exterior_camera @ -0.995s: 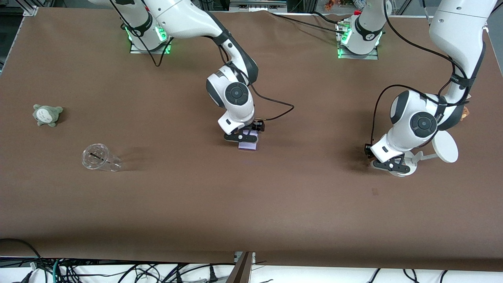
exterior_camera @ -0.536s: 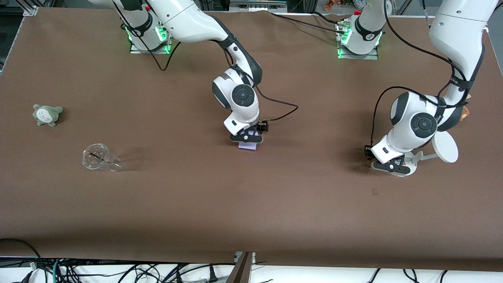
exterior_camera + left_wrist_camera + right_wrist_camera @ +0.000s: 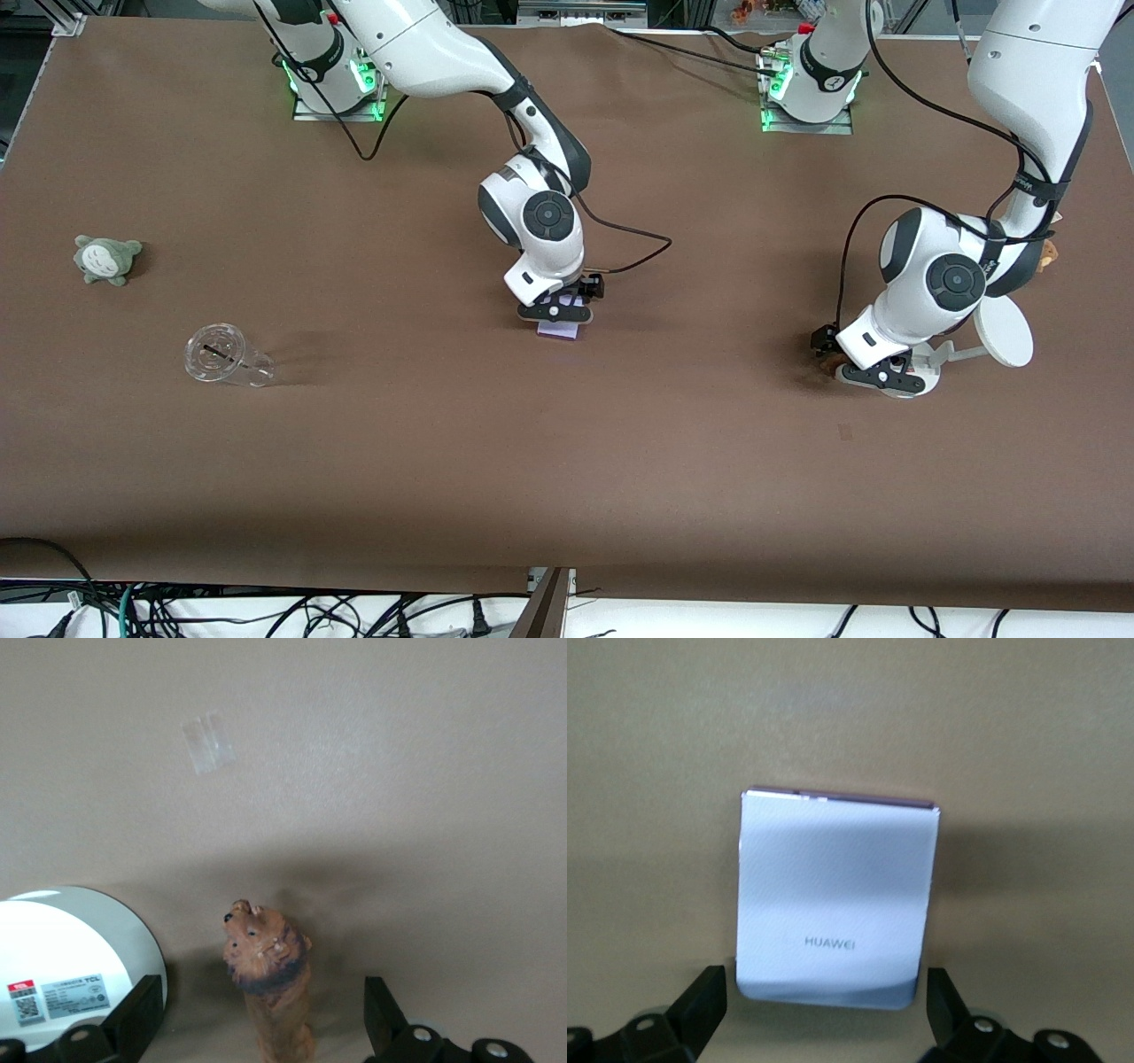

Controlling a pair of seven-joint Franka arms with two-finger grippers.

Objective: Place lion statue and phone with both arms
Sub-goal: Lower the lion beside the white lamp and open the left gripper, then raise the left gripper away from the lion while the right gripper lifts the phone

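The reddish-brown lion statue [image 3: 268, 979] rests on the table between the fingers of my left gripper [image 3: 261, 1036], which is open and touches it on neither side. In the front view the left gripper [image 3: 875, 372] is low beside the white stand's base [image 3: 917, 381], and the hand hides the lion. The pale lavender phone [image 3: 833, 895] lies flat on the table. My right gripper [image 3: 824, 1023] is open and straddles the phone's near end. From the front, the right gripper [image 3: 556, 312] is just above the phone [image 3: 562, 333] at mid-table.
The white stand [image 3: 1003, 332] has a round disc by the left arm. A tan plush [image 3: 1049, 254] peeks from under that arm. A grey-green plush [image 3: 106, 258] and a clear cup on its side [image 3: 226, 356] lie toward the right arm's end. Tape [image 3: 208, 742] is stuck to the table.
My left gripper has opened and let go of the lion statue. The right gripper shifted slightly toward the left arm's end over the phone, then held still, open throughout.
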